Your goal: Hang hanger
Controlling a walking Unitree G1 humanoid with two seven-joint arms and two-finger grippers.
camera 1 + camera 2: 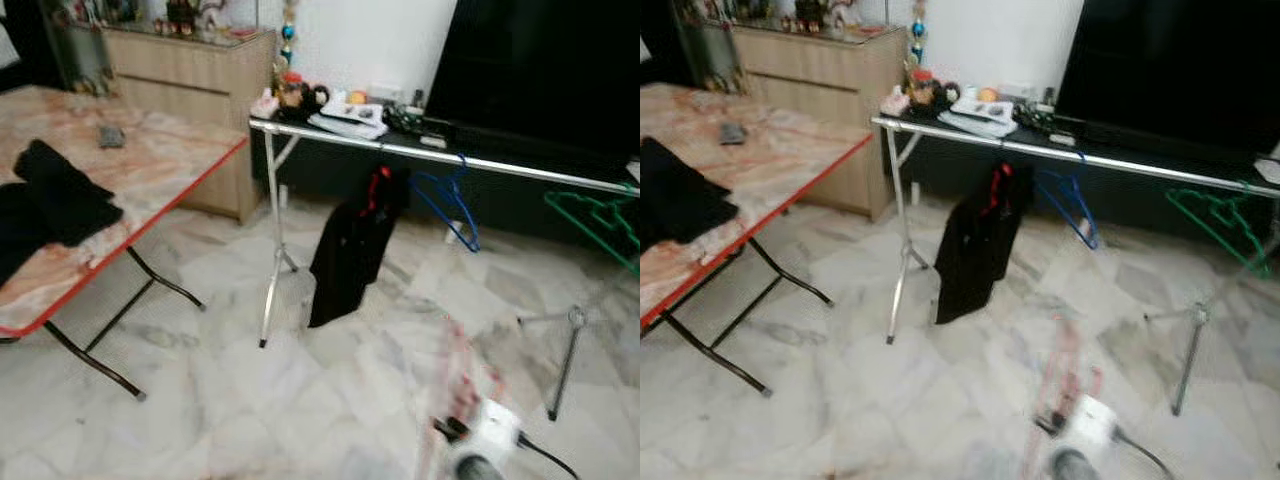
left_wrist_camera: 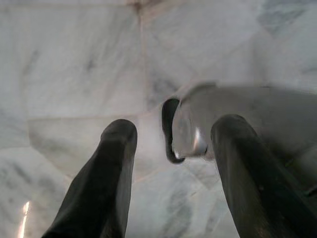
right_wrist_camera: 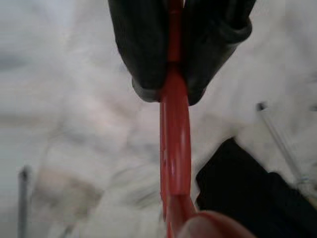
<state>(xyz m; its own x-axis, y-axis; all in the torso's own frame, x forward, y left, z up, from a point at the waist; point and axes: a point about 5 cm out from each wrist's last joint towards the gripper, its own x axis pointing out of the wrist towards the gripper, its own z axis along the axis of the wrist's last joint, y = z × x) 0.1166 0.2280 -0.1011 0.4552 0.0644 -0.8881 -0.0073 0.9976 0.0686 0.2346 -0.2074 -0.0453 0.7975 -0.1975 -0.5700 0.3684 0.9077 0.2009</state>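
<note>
A red hanger is pinched between the fingers of my right gripper, which is shut on it. In the left eye view this hanger shows as a red blur above my right wrist, low over the floor in front of the rack. The rack's silver rail runs across the back. On it hang a black garment on a red hanger, a blue hanger and a green hanger. My left gripper hangs open over the marble floor, holding nothing.
A folding table with a red edge stands at the left, with black clothes on it. Behind are a wooden cabinet and a dark screen. The rack's legs stand on open marble floor.
</note>
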